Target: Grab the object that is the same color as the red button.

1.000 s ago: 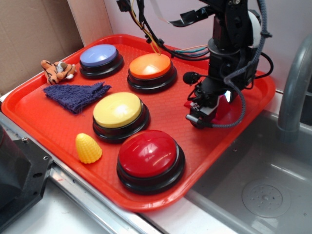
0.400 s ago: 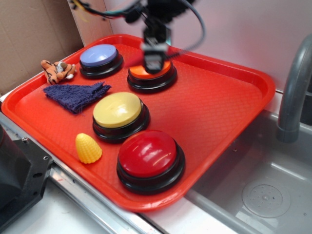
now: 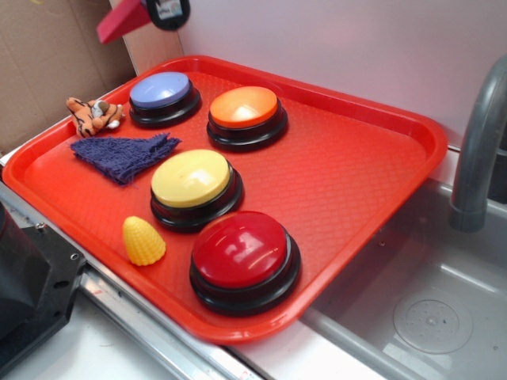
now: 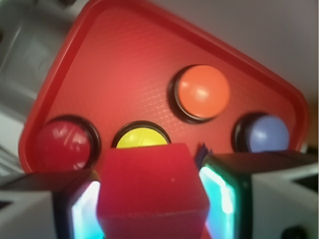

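Tool (image 4: pixel 149 199) is gripping the dark-red block (image 4: pixel 148 189) squarely between both pads, high above the red tray (image 3: pixel 356 182), far behind the red button (image 3: pixel 242 249). Judgement: the operator is best keeping clamp pressure even, since the wedge faces could slip.

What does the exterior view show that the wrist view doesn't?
Only the exterior view shows the toy corn, the toy tiger and the faucet. Only the wrist view shows the end effector shut on the red block. Both show the tray and the red button.
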Controlling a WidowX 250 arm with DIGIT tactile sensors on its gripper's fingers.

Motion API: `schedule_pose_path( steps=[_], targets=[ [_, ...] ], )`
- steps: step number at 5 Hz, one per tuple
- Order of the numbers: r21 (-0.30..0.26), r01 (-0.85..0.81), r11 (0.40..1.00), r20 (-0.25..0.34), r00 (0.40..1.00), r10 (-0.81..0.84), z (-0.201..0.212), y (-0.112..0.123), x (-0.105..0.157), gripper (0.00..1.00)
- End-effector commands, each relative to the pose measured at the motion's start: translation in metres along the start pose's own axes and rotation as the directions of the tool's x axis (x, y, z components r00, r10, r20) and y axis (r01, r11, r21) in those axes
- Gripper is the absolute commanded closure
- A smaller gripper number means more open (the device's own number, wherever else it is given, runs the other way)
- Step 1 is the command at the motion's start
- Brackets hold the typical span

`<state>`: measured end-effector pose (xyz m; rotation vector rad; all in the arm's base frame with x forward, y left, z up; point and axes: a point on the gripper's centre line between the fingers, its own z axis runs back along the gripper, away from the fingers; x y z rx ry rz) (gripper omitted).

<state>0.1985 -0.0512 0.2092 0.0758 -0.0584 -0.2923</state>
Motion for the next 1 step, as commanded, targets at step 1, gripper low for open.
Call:
schedule_pose_path(
  steps=[1],
  targets=[
    [-0.019, -0.493, 0.870, 0.043, 0.869, 0.493, 0.0205, -0.0283, -0.0005, 1.00]
  ],
)
